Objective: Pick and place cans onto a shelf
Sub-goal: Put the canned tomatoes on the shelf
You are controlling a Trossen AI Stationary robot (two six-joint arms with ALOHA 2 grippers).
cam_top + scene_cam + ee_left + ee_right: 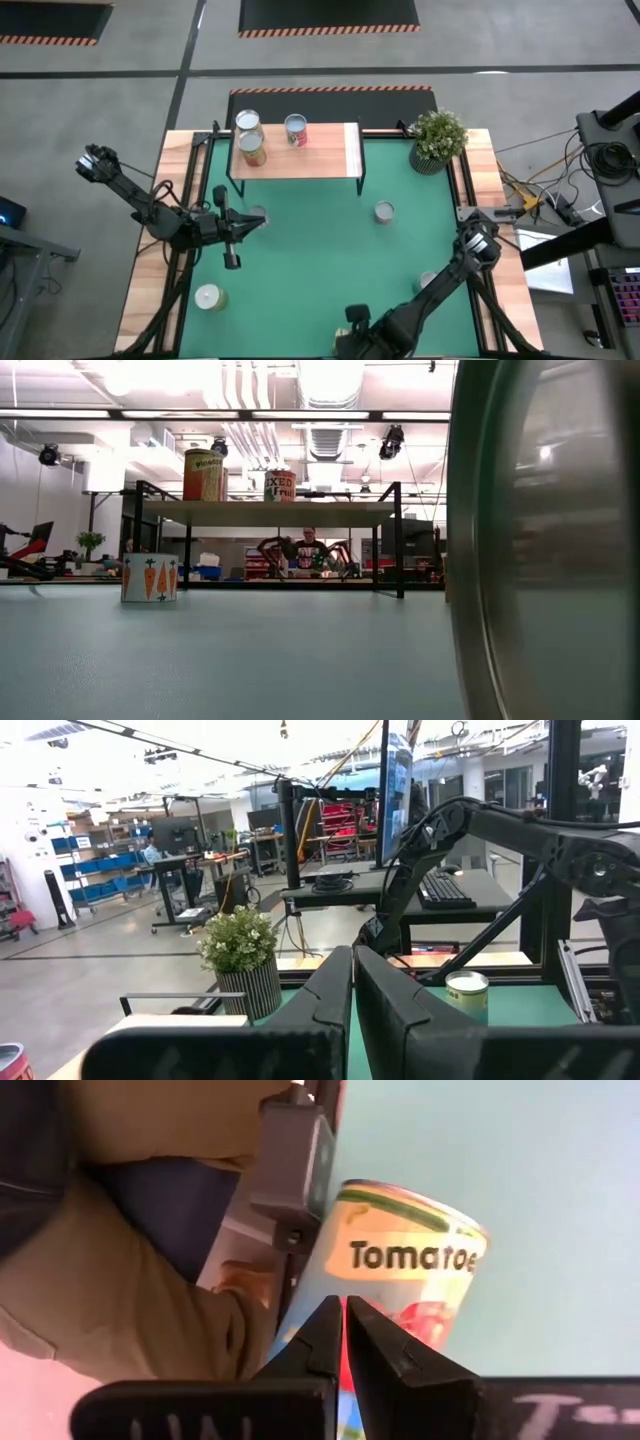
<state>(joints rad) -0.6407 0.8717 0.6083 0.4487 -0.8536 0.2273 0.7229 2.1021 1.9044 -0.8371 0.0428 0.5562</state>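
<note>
The wooden shelf (pixel 295 150) stands at the table's far side with three cans on it (pixel 248 122), (pixel 253 150), (pixel 296 130); two of them show in the low view (pixel 203 475), (pixel 280 487). Loose cans stand on the green mat (pixel 384 211), (pixel 208 297), and a carrot-label can (pixel 150 578). My left gripper (pixel 240 226) is shut and empty at mid-left, beside a half-hidden can (pixel 258 214). My right gripper (pixel 343 1315) is shut at the near edge, its tips right at a tomato can (pixel 410 1260). That can's rim fills the right of the low view (pixel 540 540). My right gripper's shut fingertips (pixel 330 1320) stand against the tomato can's labelled side (pixel 360 1285). I cannot tell whether they touch it. My left gripper touches nothing.
A potted plant (pixel 437 138) stands at the far right corner beside the shelf. Another can (pixel 428 282) is half hidden by my right arm. A small camera block (pixel 295 1170) sits close to the tomato can. A person (pixel 308 550) is in the room beyond the table.
</note>
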